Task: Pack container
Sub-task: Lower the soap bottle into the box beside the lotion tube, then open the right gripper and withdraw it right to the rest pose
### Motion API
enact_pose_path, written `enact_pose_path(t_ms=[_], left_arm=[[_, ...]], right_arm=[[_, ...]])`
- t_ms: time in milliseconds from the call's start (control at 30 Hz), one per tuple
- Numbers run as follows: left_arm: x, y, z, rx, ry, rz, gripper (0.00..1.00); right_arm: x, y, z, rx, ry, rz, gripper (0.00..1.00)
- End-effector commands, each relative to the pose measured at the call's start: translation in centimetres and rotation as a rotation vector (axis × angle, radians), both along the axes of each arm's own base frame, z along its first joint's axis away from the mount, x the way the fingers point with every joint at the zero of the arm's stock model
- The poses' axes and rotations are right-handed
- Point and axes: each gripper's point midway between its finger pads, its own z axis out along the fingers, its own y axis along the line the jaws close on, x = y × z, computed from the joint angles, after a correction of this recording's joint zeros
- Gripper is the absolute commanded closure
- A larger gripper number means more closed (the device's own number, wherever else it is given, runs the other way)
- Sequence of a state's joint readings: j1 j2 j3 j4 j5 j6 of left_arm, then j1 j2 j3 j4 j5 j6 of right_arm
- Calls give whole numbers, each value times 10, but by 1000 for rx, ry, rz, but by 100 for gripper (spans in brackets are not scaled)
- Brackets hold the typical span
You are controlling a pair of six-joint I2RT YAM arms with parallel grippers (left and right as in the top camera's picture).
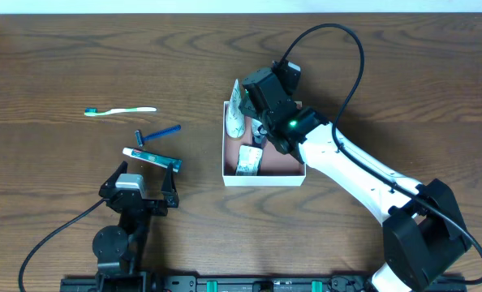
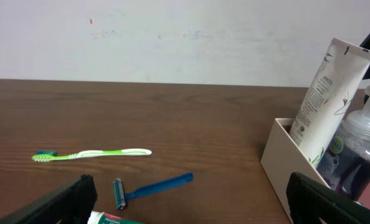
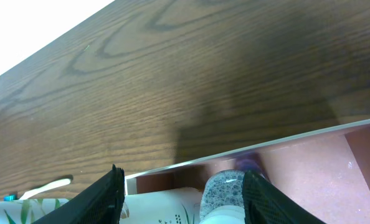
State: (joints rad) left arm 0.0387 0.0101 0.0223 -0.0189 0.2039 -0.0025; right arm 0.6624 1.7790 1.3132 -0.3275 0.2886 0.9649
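Jaws of the left gripper (image 1: 148, 172) stood spread wide high over the table (image 1: 62, 65), with the toothpaste (image 1: 150, 156) at their tips. The right gripper (image 3: 184, 175) was spread too, flanking a bottle (image 3: 225, 190) top inside the container (image 1: 264, 180). The container sat mid-table, right of the razor (image 1: 158, 133) and toothbrush (image 1: 121, 110). A white tube (image 1: 235, 109) leaned against its left wall.

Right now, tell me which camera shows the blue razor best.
Left wrist: the blue razor lies whole and close, head and handle distinct. Overhead shows it small but complete. Right wrist misses it entirely.
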Motion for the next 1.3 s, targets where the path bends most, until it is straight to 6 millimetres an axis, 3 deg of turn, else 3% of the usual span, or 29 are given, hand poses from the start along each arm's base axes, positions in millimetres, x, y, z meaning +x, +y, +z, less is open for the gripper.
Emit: enact_pose_path(t_ms=[0, 167, 267, 500, 667, 767, 867, 967, 1133, 1267], left_arm=[[-1, -2, -15, 1, 44, -16, 2], [-1, -2, -15, 2, 44, -16, 2], [-1, -2, -15, 2, 43, -16, 2], [-1, -2, -15, 2, 44, -16, 2], [-1, -2, -15, 2, 44, -16, 2], [-1, -2, -15, 2, 44, -16, 2], [-1, -2, -15, 2, 44, -16, 2], [-1, -2, -15, 2, 44, -16, 2], [-1, -2, -15, 2, 44, -16, 2], [-1, -2, -15, 2, 44, -16, 2]], right_arm=[[2, 0, 10, -3, -27, -8, 43], [9, -11, 14, -14, -37, -20, 43], [11, -17, 27, -10, -58, -5, 42], [0, -23, 80, 38, -137, 58, 36], [-18, -45, 125, 44, -201, 64, 34], [-30, -64, 140, 23, -210, 53, 34], [-35, -81, 129, -17, -153, 31, 34], [-44, -95, 99, -82, -34, 20, 41], [-61, -107, 51, -187, 152, 25, 77], [-62, -102, 26, -217, 224, 60, 99]])
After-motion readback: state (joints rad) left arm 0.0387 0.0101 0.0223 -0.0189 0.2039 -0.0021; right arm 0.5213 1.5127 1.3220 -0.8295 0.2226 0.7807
